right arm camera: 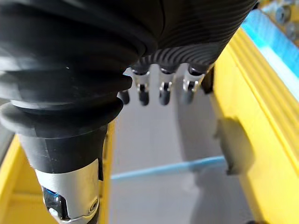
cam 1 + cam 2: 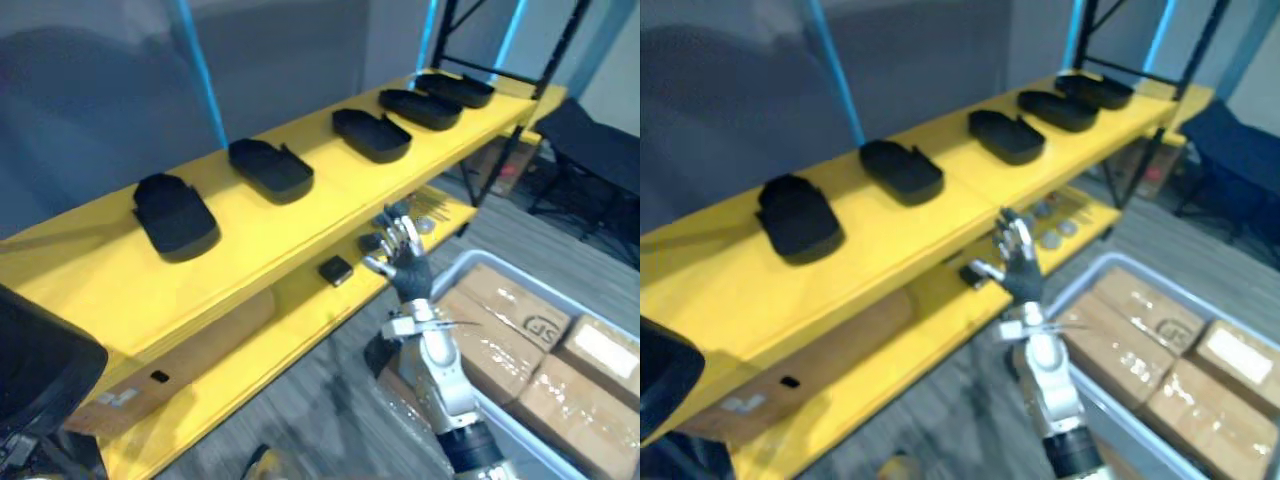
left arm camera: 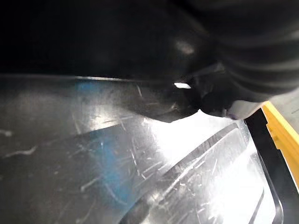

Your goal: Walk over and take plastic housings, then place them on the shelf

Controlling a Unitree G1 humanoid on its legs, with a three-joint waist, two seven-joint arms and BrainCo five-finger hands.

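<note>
Probably light, stiff and rather slick: five black plastic housings (image 2: 175, 215) lying in a row, mostly well apart, along the top board of the yellow shelf (image 2: 90, 275), best gripped across the raised side walls rather than on the glossy floor. Right up against the left hand (image 3: 243, 51), one more glossy black housing (image 3: 140, 163), seemingly the dark shape at the lower left of the head views; grasped. Raised just in front of the shelf's edge, right hand (image 2: 405, 262) with fingers (image 1: 163, 88) spread and relaxed, holding nothing.
</note>
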